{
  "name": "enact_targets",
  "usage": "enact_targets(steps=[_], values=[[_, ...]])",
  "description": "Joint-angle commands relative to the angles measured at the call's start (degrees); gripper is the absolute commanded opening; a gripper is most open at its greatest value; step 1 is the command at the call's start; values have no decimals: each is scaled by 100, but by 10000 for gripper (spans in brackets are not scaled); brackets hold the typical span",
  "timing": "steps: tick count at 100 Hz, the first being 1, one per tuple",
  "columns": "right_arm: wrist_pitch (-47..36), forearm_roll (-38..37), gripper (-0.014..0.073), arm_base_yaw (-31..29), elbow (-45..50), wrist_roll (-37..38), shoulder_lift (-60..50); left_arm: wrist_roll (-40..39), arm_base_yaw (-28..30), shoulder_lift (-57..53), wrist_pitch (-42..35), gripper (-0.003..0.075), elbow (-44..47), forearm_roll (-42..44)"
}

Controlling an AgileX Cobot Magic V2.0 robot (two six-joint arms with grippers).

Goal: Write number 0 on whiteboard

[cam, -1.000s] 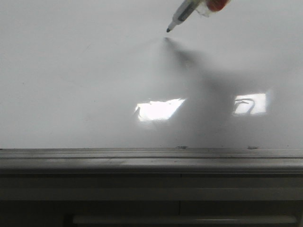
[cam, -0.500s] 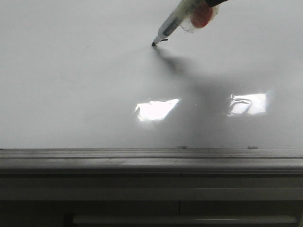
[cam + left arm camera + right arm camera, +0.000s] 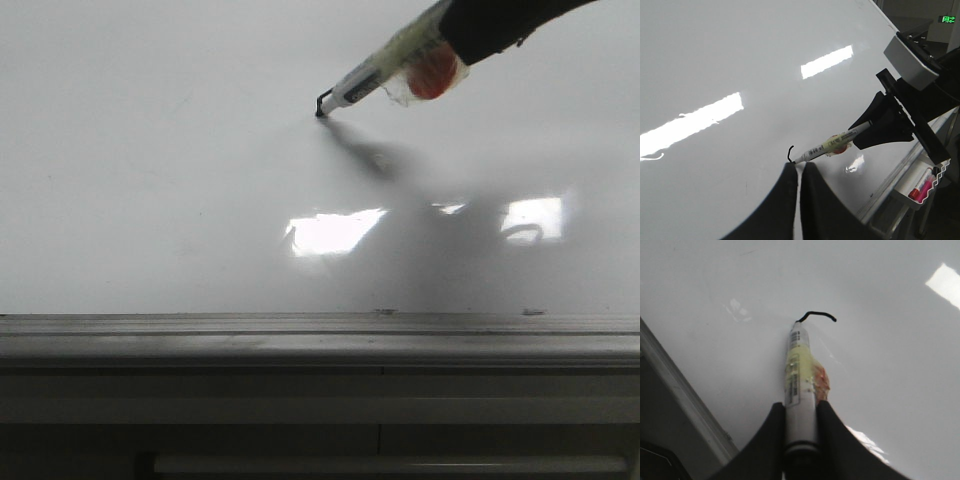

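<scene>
The whiteboard (image 3: 150,180) is glossy white and fills most of every view. My right gripper (image 3: 800,407) is shut on a marker (image 3: 799,385) with a yellowish label and an orange patch. The marker's tip touches the board in the front view (image 3: 385,75). A short curved black stroke (image 3: 322,100) runs from the tip; it also shows in the right wrist view (image 3: 817,315) and the left wrist view (image 3: 789,153). No closed loop of the number 0 shows. My left gripper (image 3: 798,167) is shut and empty, well back from the marker tip.
A grey metal rail (image 3: 320,335) runs along the board's near edge. Bright glare patches (image 3: 335,232) lie on the board. In the left wrist view a small tray (image 3: 922,182) with red and pink markers hangs beside the board's edge.
The marker tip has come down and to the left onto the board and drawn a short black stroke. The right arm has come further into the front view.
</scene>
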Motion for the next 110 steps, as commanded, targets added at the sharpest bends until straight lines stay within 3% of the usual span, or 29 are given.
enact_targets(steps=[1, 49, 65, 110], values=[[25, -64, -48, 101, -183, 18, -45, -48, 2, 80, -339, -20, -149, 150], [1068, -60, -47, 126, -183, 18, -308, -48, 2, 80, -339, -20, -149, 150], [1363, -586, -47, 126, -183, 590, -401, -53, 2, 80, -350, -20, -149, 150], [851, -954, -48, 126, -183, 983, -281, -53, 2, 80, -422, -20, -149, 150]])
